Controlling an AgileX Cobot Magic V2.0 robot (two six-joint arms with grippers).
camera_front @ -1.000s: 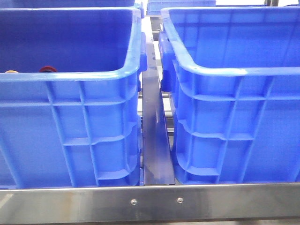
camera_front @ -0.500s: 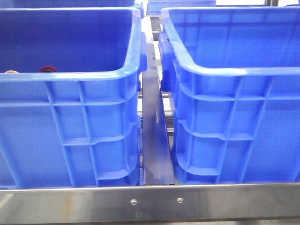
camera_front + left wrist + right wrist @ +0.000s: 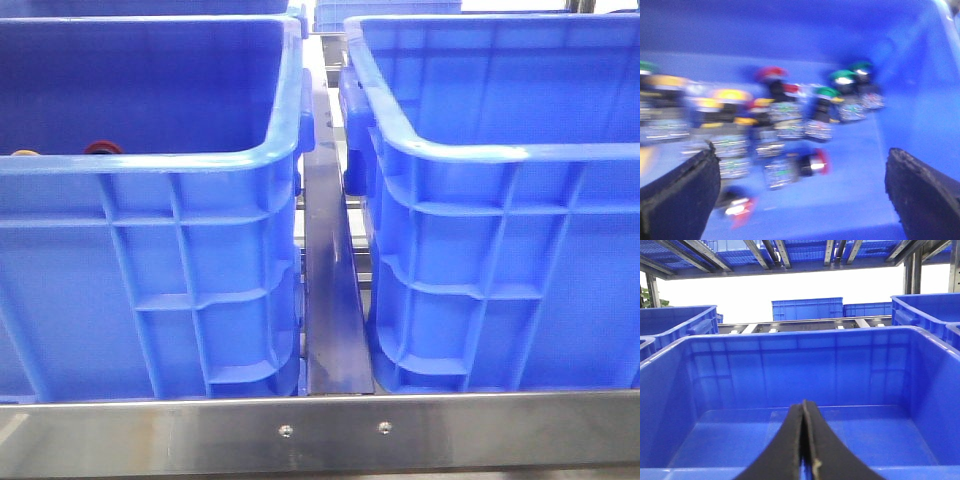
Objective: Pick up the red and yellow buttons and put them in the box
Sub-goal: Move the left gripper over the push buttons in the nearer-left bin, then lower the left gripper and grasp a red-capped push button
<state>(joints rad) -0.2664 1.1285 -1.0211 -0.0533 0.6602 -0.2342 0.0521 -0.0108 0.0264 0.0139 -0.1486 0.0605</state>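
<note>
My left hand (image 3: 800, 195) wide, empty, over blurred button pile (image 3: 765, 125) in left crate (image 3: 150, 160); right hand (image 3: 803, 440) pinched closed, empty, above right crate (image 3: 790, 440). No transfer visible; all picks remain.

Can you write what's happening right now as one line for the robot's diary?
left gripper: open over pile of buttons in left crate | right gripper: shut, empty, at right crate | nothing picked yet

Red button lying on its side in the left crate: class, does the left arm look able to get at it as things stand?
Probably yes. The left gripper is open above the red button, with nothing covering it; neighbouring buttons crowd close, though, and the blur hides detail.
</note>
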